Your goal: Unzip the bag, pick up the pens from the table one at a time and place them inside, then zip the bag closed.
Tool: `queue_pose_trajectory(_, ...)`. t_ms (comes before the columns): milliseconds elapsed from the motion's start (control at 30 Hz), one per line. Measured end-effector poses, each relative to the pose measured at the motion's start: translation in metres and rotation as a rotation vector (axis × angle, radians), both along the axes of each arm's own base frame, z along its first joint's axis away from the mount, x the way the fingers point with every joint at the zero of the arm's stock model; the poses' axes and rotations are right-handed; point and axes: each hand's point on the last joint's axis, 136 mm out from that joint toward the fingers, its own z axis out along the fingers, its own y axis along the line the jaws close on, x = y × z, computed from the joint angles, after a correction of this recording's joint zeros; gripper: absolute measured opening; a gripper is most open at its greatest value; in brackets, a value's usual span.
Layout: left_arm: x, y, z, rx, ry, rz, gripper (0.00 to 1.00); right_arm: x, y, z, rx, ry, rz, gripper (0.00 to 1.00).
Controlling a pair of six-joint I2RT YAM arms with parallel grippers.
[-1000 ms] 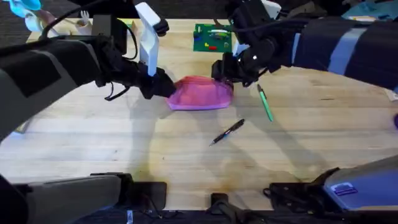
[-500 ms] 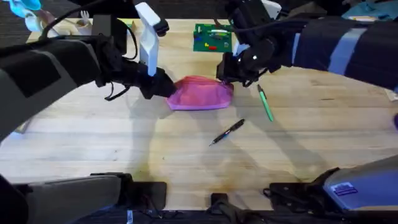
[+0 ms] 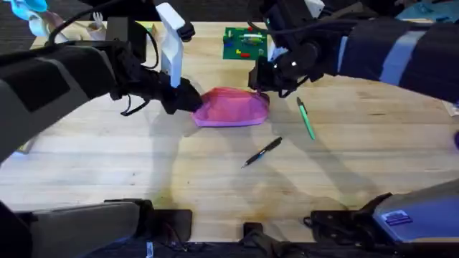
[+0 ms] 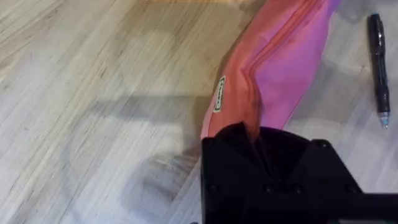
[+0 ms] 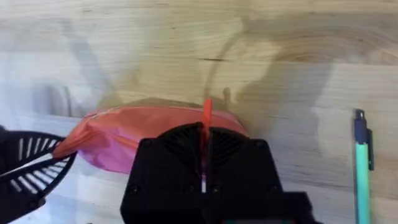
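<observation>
Lying mid-table (image 3: 107, 165), the pink bag (image 3: 231, 109) was pinched at its left end by the left gripper (image 3: 192, 102) and at its zipper pull by the right gripper (image 3: 262, 84); the green pen (image 3: 306, 119) and black pen (image 3: 262, 152) lay just beside, the green board (image 3: 244, 44) behind

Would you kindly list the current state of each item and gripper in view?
bag: zipped shut, lying on the table, held at both ends
left gripper: shut on the bag's end
right gripper: shut on the zipper pull
green pen: lying loose
black pen: lying loose
</observation>
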Motion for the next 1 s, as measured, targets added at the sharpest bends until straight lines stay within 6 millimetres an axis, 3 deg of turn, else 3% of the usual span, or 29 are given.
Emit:
queue_pose_trajectory(233, 0.000, 0.000, 0.000, 0.000, 0.000, 0.000, 0.042, -0.001, 0.006, 0.014, 0.023, -0.028, 0.056, 0.030)
queue_pose_trajectory(500, 0.000, 0.000, 0.000, 0.000, 0.001, 0.000, 0.042, -0.006, 0.014, 0.014, 0.037, -0.023, 0.093, 0.031)
queue_pose_trajectory(1000, -0.001, 0.000, 0.000, 0.000, 0.005, 0.000, 0.042, -0.008, 0.048, 0.026, 0.078, -0.098, 0.168, 0.031)
